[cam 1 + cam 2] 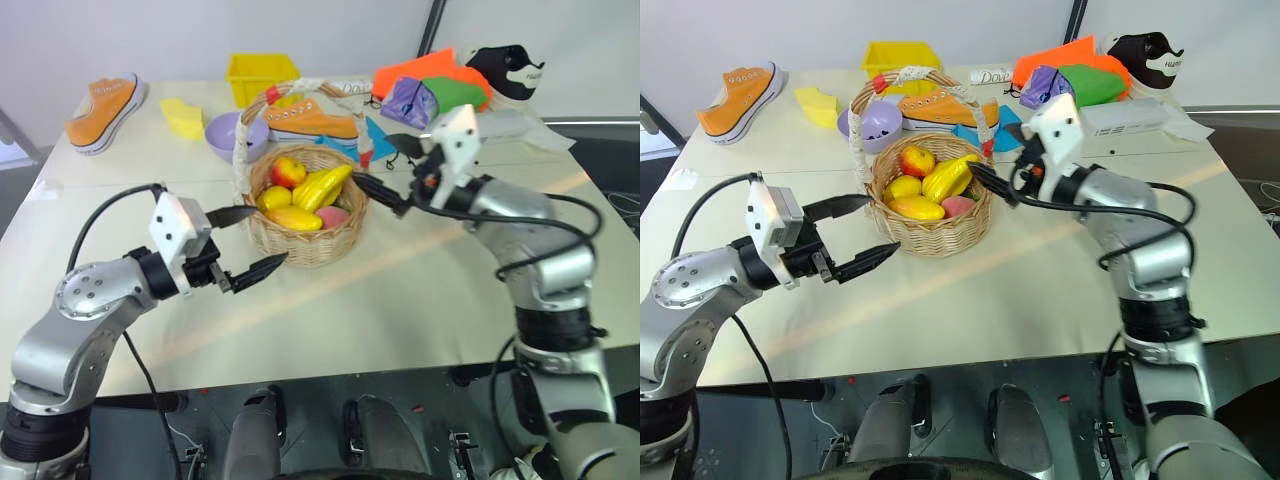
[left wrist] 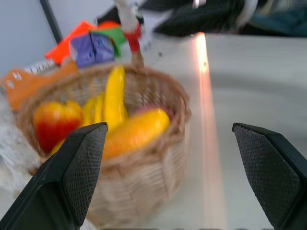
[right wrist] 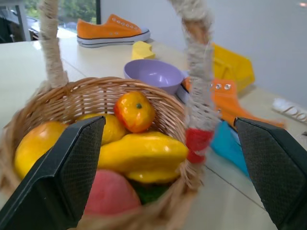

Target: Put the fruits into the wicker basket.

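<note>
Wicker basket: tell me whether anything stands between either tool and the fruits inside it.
Nothing visible blocks the way. The peach and mango lie in the wicker basket among bananas. The left tool and right tool are both open, on opposite sides of it. Only the rim and arched handle stand near.

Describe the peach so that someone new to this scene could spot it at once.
Find the wicker basket with the tall taped handle in the middle of the table. The peach lies inside it against the wall nearest the right arm, beside the mango. It is the only pink, matte, round fruit among glossy yellow and red ones.
</note>
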